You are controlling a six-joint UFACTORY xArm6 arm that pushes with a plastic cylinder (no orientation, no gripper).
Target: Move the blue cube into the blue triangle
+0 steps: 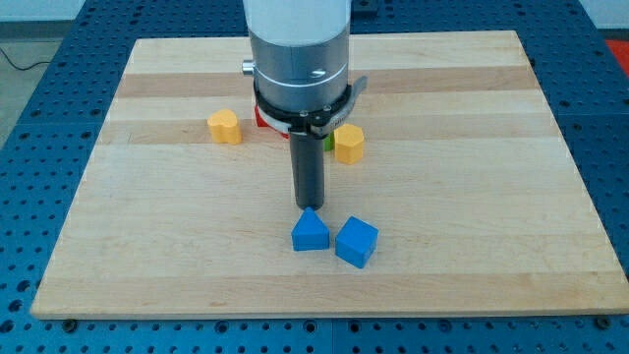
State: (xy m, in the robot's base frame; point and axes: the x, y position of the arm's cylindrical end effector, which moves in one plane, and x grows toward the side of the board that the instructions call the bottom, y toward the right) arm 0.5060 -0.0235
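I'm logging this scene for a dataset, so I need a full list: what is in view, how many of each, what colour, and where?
blue triangle: one, blue, near the board's bottom centre, just below my tip.
blue cube: one, blue, right beside the triangle on the view's right, close to or touching it.
yellow heart-like block: one, yellow, upper left of centre.
yellow block: one, yellow, right of the rod; shape unclear.
green block: one, green, mostly hidden beside the yellow block.
red block: one, red, mostly hidden behind the arm.
wooden board: one, light wood, on a blue perforated table.
my tip: one dark rod, just above the triangle.
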